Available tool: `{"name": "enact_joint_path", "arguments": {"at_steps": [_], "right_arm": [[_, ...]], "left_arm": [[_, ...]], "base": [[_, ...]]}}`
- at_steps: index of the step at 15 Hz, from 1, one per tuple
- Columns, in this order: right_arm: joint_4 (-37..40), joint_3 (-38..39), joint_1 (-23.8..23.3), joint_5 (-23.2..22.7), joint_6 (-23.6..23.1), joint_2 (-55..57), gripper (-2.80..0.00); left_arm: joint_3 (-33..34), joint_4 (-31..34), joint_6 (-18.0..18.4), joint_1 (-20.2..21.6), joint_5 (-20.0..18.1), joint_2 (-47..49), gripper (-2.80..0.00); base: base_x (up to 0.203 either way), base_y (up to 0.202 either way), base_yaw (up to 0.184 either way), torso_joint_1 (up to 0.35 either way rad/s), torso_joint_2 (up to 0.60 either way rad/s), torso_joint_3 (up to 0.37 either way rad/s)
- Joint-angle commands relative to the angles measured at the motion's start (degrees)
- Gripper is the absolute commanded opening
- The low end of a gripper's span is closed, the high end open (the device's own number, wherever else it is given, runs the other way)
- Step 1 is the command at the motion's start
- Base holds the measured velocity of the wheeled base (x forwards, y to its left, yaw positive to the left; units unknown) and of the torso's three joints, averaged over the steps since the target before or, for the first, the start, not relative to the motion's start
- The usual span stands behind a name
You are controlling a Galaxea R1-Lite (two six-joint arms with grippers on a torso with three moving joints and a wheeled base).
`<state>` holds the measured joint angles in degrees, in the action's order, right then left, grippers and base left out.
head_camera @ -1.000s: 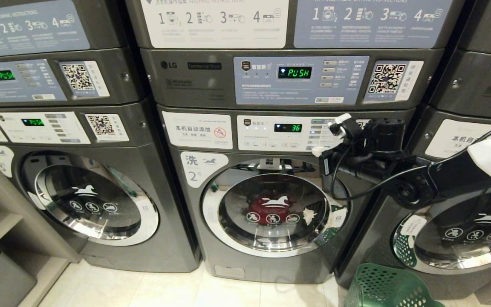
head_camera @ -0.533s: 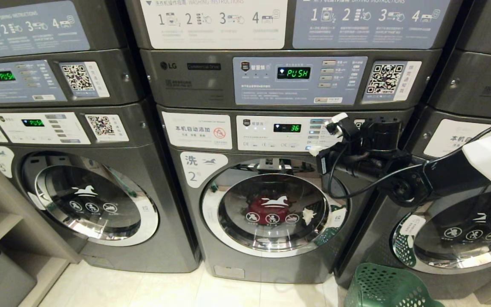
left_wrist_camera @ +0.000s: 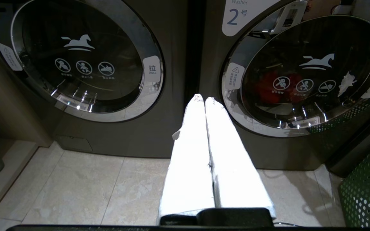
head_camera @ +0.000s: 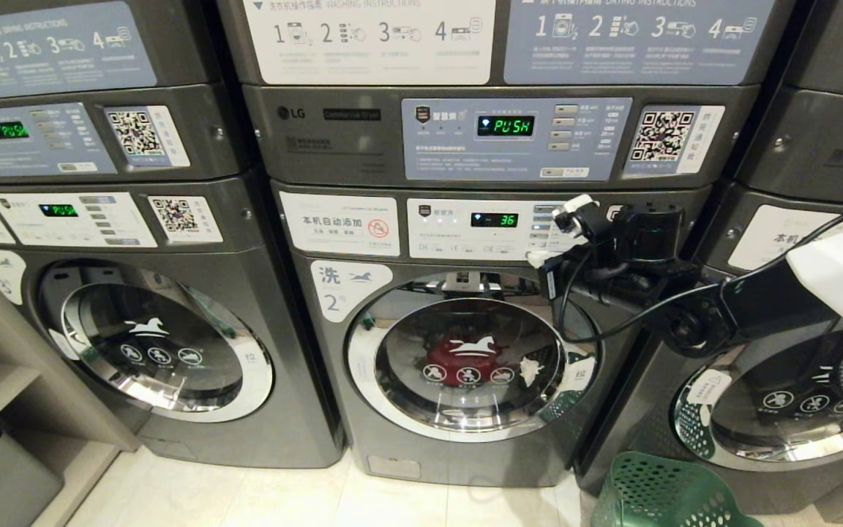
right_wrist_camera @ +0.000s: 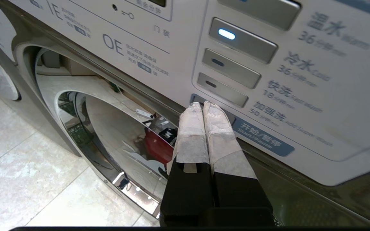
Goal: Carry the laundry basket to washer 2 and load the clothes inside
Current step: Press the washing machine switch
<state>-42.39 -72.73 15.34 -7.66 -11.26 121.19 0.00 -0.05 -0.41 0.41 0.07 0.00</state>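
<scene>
Dark green perforated laundry basket (head_camera: 659,494)

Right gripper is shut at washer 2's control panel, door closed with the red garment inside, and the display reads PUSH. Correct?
Not quite: the display on washer 2 reads 36, as the head view shows; PUSH is on the unit above. The rest holds: the right gripper is shut at the control panel, door closed, red garment inside.

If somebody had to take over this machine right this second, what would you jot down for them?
Right gripper: shut, empty, tips at the start button on washer 2.
Left gripper: shut, empty, parked low, pointing between the two washers.
Clothes: red and white pieces show behind washer 2's closed door.
Basket: on the floor, right of washer 2.
Done: carrying, loading, door.
Left: seemingly just the start press.
</scene>
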Motion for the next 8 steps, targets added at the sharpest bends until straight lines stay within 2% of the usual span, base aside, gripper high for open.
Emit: {"name": "enact_joint_path", "arguments": {"at_steps": [1, 8], "right_arm": [[-0.1, 1.4, -0.3, -0.1, -0.1, -1.5, -2.8], [-0.1, 6.1, -2.0, -0.4, -0.1, -5.1, -2.8]], "left_arm": [[0.0, 0.0, 0.0, 0.0, 0.0, 0.1, -2.8], [0.0, 0.0, 0.0, 0.0, 0.0, 0.1, -2.8]], "base": [[0.0, 0.0, 0.0, 0.0, 0.0, 0.0], [0.0, 0.0, 0.0, 0.0, 0.0, 0.0]]}}
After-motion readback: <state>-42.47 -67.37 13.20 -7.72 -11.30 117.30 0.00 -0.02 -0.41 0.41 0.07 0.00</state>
